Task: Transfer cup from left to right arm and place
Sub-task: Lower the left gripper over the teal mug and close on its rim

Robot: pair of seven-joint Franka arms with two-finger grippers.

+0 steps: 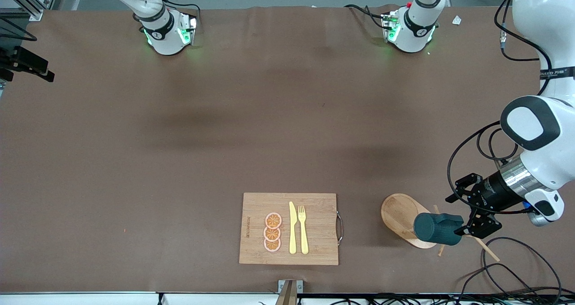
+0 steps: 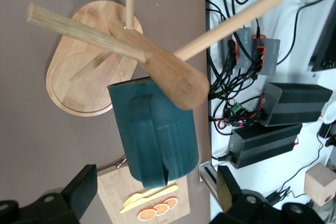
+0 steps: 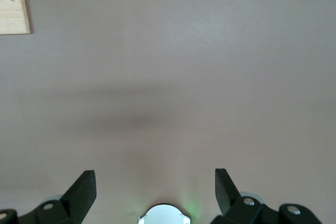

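The dark teal ribbed cup (image 1: 436,227) lies on its side, hung on a peg of a wooden mug stand (image 1: 397,213) at the left arm's end of the table. In the left wrist view the cup (image 2: 152,129) sits under a flat wooden peg (image 2: 173,80), above the stand's oval base (image 2: 79,77). My left gripper (image 1: 465,227) is level with the cup, right beside it. Its fingers (image 2: 80,191) are spread wider than the cup and do not touch it. My right gripper (image 3: 156,192) is open and empty, high over bare table near its own base; it is at the left edge of the front view.
A bamboo cutting board (image 1: 314,206) with orange slices (image 1: 272,232), a yellow knife (image 1: 292,227) and fork (image 1: 303,228) lies near the table's front edge. Its corner shows in the right wrist view (image 3: 13,3). Cables (image 1: 516,260) trail near the stand.
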